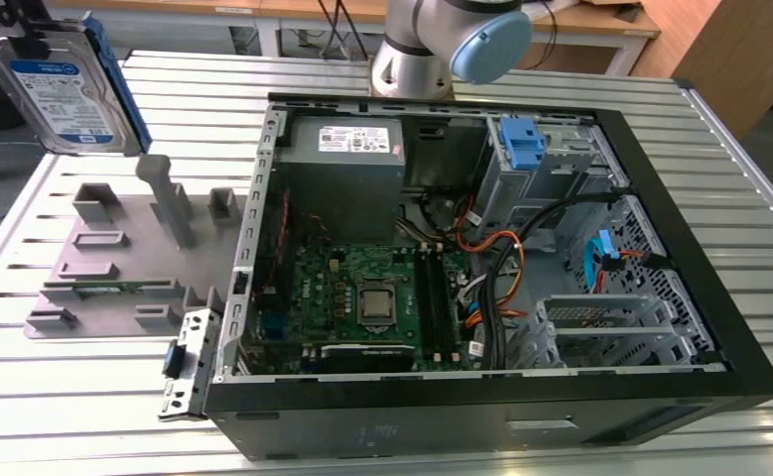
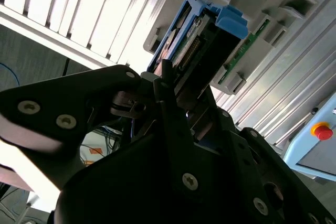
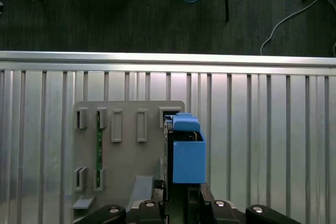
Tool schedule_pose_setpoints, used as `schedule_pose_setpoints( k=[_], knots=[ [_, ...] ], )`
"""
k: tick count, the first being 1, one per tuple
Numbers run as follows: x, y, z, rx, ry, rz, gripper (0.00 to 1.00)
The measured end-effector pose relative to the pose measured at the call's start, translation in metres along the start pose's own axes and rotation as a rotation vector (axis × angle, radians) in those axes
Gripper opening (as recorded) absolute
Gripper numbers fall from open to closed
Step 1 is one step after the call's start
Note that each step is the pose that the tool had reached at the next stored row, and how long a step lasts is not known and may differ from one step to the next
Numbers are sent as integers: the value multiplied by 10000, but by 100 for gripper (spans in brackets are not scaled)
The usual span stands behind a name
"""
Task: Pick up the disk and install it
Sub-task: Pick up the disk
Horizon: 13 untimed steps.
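Your gripper (image 2: pixel 184 85) has its jaws clamped on the disk (image 1: pixel 62 84), in the air over the grey fixture tray (image 1: pixel 108 258), beside the open computer case (image 1: pixel 492 397). The disk stands on end, long axis near vertical, label facing the exterior camera. I judge the hold to be at one end only, so a quick swing could pivot the disk, or it could snag the loose cables (image 1: pixel 499 253).

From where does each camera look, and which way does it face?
Exterior view: off the arm, high, looking down on the open computer case and slatted table; an arm joint shows.
First wrist view: on the arm, facing down onto the grey fixture; the end effector shows.
Second wrist view: on the arm, facing obliquely along the end effector's black body.
Shared: both wrist views show the disk in its grip, that fixture beyond.
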State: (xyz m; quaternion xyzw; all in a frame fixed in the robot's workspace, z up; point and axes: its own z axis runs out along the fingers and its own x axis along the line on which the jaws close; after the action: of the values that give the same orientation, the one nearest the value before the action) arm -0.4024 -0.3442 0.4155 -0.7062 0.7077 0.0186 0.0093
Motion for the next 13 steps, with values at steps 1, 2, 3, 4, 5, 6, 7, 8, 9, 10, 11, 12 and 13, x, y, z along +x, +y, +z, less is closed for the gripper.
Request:
schedule_pose_setpoints(
  k=[1,2,3,4,5,6,7,8,9,10,11,12,13],
  knots=[
    [0,0,-12,0,0,0,35],
    [-1,0,-24,-1,0,0,35],
    [-1,0,-34,-1,1,0,35],
    [-2,0,-43,-1,0,0,35],
    [-2,1,-52,0,0,0,35],
    [-3,1,-63,-1,0,-1,35],
    [-3,1,-74,-1,0,-1,35],
    [-3,1,-85,-1,0,-1,35],
    [-4,1,-97,0,0,-1,35],
    [-4,1,-107,0,0,0,35],
    [-5,2,-117,-1,0,0,35],
    [-5,1,-127,-1,1,0,35],
    [-6,2,-137,0,0,-1,35]
  ],
)
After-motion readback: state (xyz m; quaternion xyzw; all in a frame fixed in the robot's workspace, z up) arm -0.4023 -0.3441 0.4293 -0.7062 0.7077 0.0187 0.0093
